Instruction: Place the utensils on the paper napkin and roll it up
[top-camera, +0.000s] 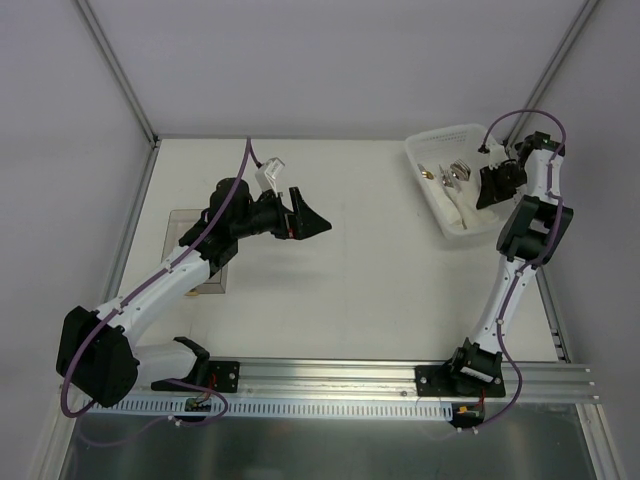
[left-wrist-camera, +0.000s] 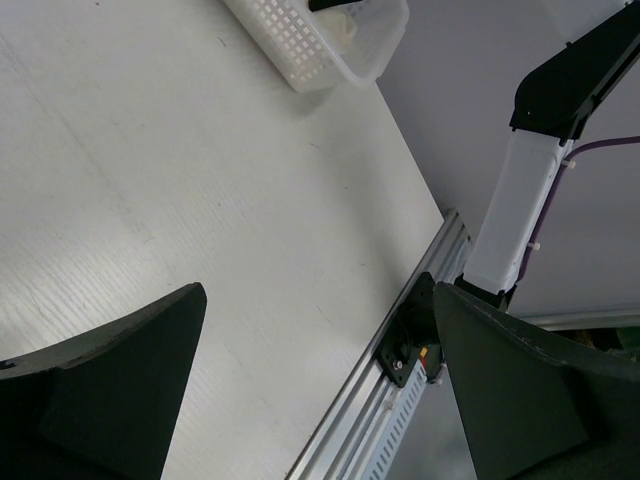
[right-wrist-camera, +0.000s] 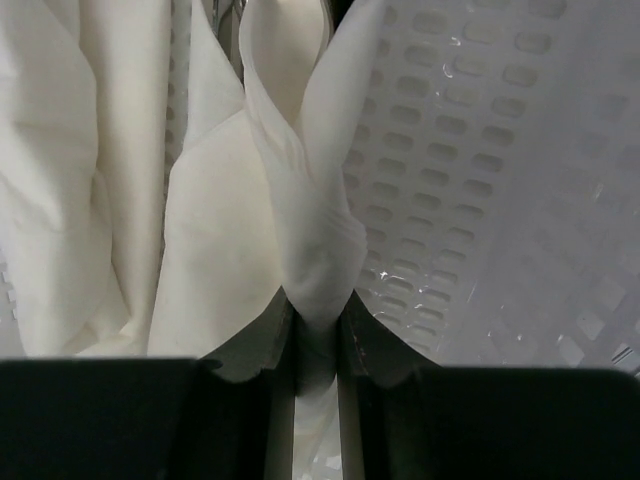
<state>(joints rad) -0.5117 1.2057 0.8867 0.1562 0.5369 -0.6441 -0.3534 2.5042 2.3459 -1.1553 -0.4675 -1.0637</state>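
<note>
On my right wrist camera, the paper napkin (right-wrist-camera: 310, 230) stands as a long fold. Its long axis runs straight away from the fingers; it is narrow at the pinch and flares into two soft flaps farther out. It is thin, matte white paper, creased, with more loose white folds to its left. It sits inside the white plastic basket (right-wrist-camera: 480, 150), whose wall is a lattice of small oblong holes.

From overhead, the utensils (top-camera: 452, 175) are a few small shiny metal pieces in that same basket at the far right of the table (top-camera: 350, 300). I cannot tell which way they point.

The right gripper (right-wrist-camera: 315, 360) is down in the basket, its jaws nearly together and pinching the napkin fold between the two dark fingers (right-wrist-camera: 120, 420).

The left gripper (left-wrist-camera: 315, 390) hangs over bare table left of centre, its broad black fingers (left-wrist-camera: 100, 400) spread fully apart, holding and touching nothing.
</note>
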